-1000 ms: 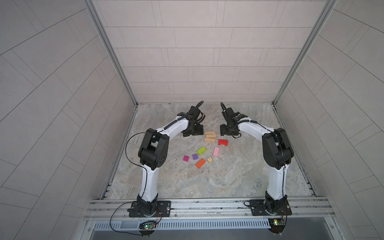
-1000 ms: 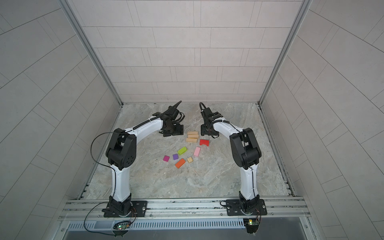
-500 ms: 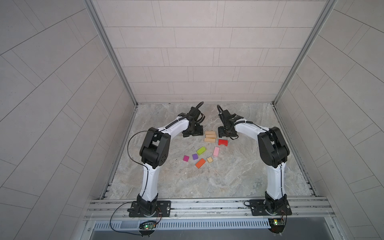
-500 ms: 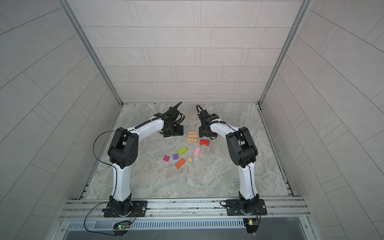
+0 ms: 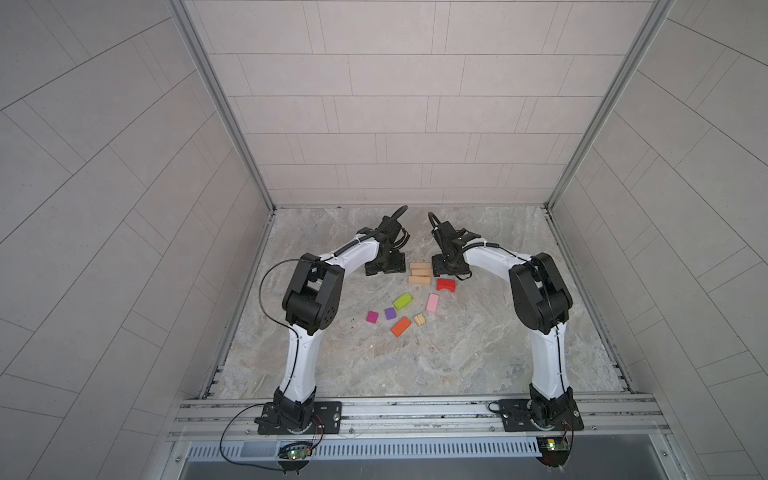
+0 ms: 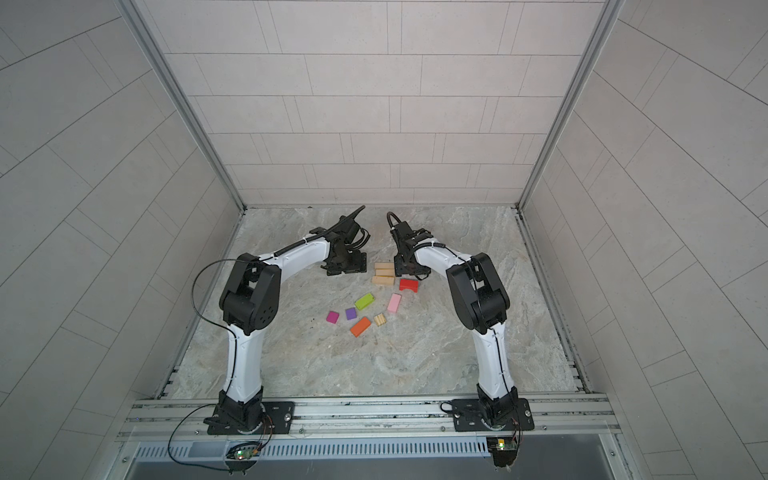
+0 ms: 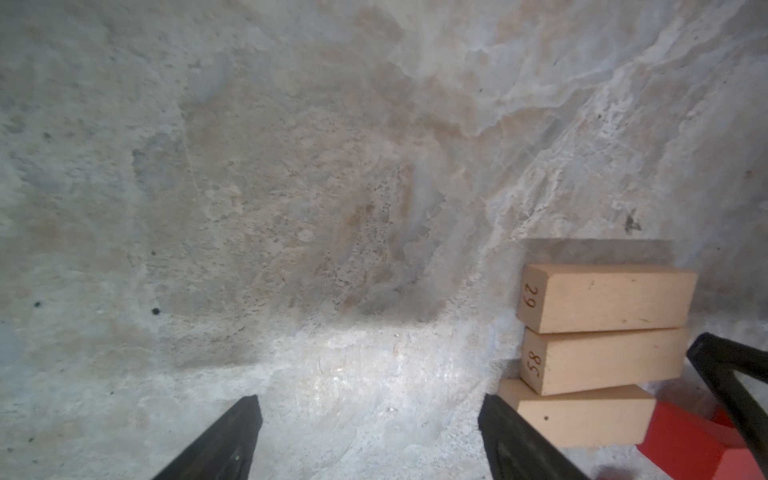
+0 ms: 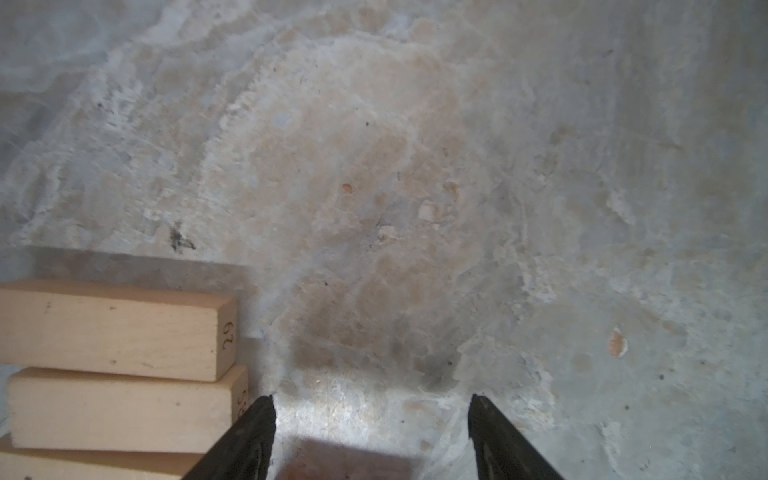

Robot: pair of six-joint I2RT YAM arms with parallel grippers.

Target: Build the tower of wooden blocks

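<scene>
Looking down on a mottled grey-beige, stone-patterned tabletop point(image 5: 374, 365), matte and rough-looking. Seeing 3 plain tan bars point(image 5: 419, 273) just below frame centre in both top views, lying flat with long sides touching, slightly staggered. Smooth pale wood, square-edged, with 29 and 58 marked on 2 end faces. Finding a red arch point(image 5: 446, 284) just right of the lowest bar. Noting a loose scatter below, apart from the bars: green rectangle point(image 5: 402, 301), pink rectangle point(image 5: 432, 303), orange rectangle point(image 5: 401, 326), small ridged tan piece point(image 5: 419, 319), magenta cube point(image 5: 372, 317) and purple cube point(image 5: 390, 313), all painted except the ridged piece and lying in 1 layer. Showing the left gripper point(image 7: 370, 415) low just left of the bars, black tapered fingers spread wide, gripping nothing. Showing the right gripper point(image 8: 372, 415) just right of them, likewise parted over bare surface.
</scene>
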